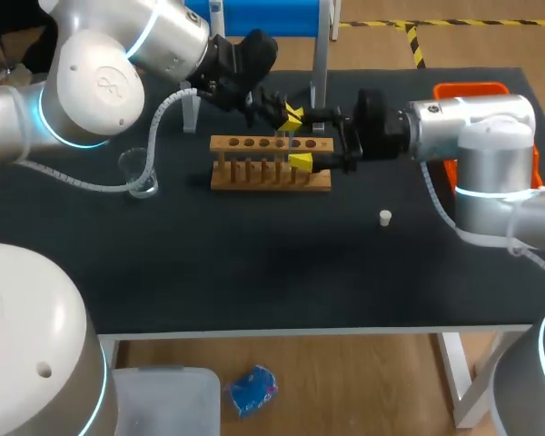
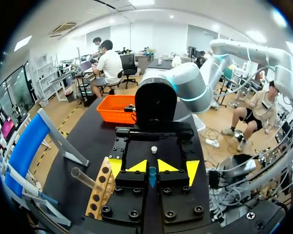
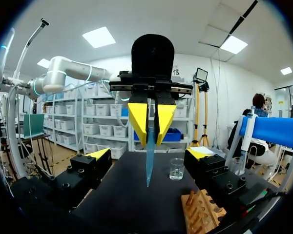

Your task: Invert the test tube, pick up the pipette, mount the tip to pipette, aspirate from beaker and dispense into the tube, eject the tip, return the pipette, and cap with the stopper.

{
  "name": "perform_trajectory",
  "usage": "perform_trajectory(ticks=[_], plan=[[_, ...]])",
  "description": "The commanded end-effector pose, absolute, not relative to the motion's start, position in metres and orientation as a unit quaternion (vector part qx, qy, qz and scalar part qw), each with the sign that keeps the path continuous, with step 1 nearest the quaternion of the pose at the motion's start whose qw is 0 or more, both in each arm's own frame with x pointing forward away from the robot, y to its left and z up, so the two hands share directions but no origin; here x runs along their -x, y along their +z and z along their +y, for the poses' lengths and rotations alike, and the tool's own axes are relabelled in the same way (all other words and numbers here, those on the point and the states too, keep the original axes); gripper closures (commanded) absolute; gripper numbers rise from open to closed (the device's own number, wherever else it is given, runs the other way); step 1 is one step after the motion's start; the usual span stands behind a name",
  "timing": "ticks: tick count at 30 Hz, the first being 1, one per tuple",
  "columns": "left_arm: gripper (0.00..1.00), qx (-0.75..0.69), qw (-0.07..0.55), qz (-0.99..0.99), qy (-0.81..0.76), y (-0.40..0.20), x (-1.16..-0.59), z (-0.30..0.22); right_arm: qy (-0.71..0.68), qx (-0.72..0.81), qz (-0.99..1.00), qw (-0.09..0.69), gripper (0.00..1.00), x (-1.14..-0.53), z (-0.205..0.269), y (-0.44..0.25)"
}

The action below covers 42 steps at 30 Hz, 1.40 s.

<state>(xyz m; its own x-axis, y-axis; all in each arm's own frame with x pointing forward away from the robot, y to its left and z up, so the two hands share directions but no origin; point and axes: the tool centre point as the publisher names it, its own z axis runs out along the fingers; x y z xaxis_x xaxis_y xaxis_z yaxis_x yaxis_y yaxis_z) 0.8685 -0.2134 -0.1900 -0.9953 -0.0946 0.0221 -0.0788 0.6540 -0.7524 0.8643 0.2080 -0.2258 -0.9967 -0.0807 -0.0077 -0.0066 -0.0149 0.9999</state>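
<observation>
My left gripper (image 1: 291, 116) hangs above the wooden tube rack (image 1: 271, 177), shut on a slim blue tapered pipette tip (image 3: 149, 156) that points down. My right gripper (image 1: 300, 141) comes in level from the right and stands wide open, its fingers (image 2: 191, 168) either side of the tip and apart from it. A clear test tube (image 2: 84, 177) stands in the rack (image 2: 100, 192). The glass beaker (image 1: 141, 174) sits left of the rack. A small white stopper (image 1: 385, 216) lies on the mat to the rack's front right.
An orange bin (image 1: 468, 91) sits at the table's right rear, behind my right arm. A blue stand with white legs (image 1: 320, 54) is behind the rack. The black mat (image 1: 254, 263) stretches toward the front edge.
</observation>
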Motion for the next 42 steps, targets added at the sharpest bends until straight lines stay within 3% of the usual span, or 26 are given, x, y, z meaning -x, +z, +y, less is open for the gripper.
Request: perform_trajectory(ticks=[1, 4, 6, 8, 11, 15, 17, 21, 24, 27, 35, 36, 37, 42], plan=[[1.0, 0.047, 0.009, 0.909, -0.414, -0.19, -0.868, -0.212, -0.717, -0.03, -0.696, 0.029, 0.0, -0.866, 0.214, -0.228], [1.0, 0.047, 0.009, 0.909, -0.414, -0.19, -0.868, -0.212, -0.719, -0.03, -0.693, 0.031, 0.01, -0.867, 0.216, -0.227], [1.0, 0.047, 0.009, 0.909, -0.414, -0.19, -0.868, -0.212, -0.72, -0.031, -0.692, 0.033, 0.42, -0.867, 0.216, -0.228], [1.0, 0.047, 0.009, 0.909, -0.414, -0.19, -0.868, -0.212, -0.721, -0.031, -0.692, 0.033, 0.62, -0.867, 0.217, -0.228], [1.0, 0.047, 0.009, 0.909, -0.414, -0.19, -0.868, -0.212, -0.722, -0.03, -0.691, 0.032, 0.71, -0.867, 0.216, -0.227], [1.0, 0.047, 0.009, 0.909, -0.414, -0.19, -0.868, -0.212, -0.723, -0.029, -0.69, 0.031, 0.96, -0.867, 0.215, -0.226], [1.0, 0.047, 0.009, 0.909, -0.414, -0.19, -0.868, -0.212, -0.724, -0.029, -0.689, 0.03, 0.98, -0.867, 0.214, -0.226], [1.0, 0.047, 0.009, 0.909, -0.414, -0.19, -0.868, -0.212, -0.724, -0.029, -0.688, 0.029, 0.87, -0.867, 0.213, -0.225], [1.0, 0.047, 0.009, 0.909, -0.414, -0.19, -0.868, -0.212, -0.724, -0.029, -0.689, 0.029, 0.89, -0.866, 0.212, -0.225], [1.0, 0.047, 0.009, 0.909, -0.414, -0.19, -0.868, -0.212, -0.725, -0.029, -0.688, 0.03, 1.0, -0.866, 0.211, -0.225], [1.0, 0.047, 0.009, 0.909, -0.414, -0.19, -0.868, -0.212, -0.725, -0.027, -0.688, 0.029, 1.0, -0.865, 0.21, -0.224], [0.66, 0.047, 0.009, 0.909, -0.414, -0.19, -0.868, -0.212, -0.724, -0.027, -0.688, 0.03, 1.0, -0.865, 0.21, -0.224], [0.0, 0.047, 0.009, 0.909, -0.414, -0.19, -0.868, -0.212, -0.723, -0.028, -0.689, 0.031, 1.0, -0.865, 0.209, -0.224], [0.0, 0.047, 0.009, 0.909, -0.414, -0.19, -0.868, -0.212, -0.712, -0.031, -0.7, 0.038, 1.0, -0.863, 0.204, -0.226]])
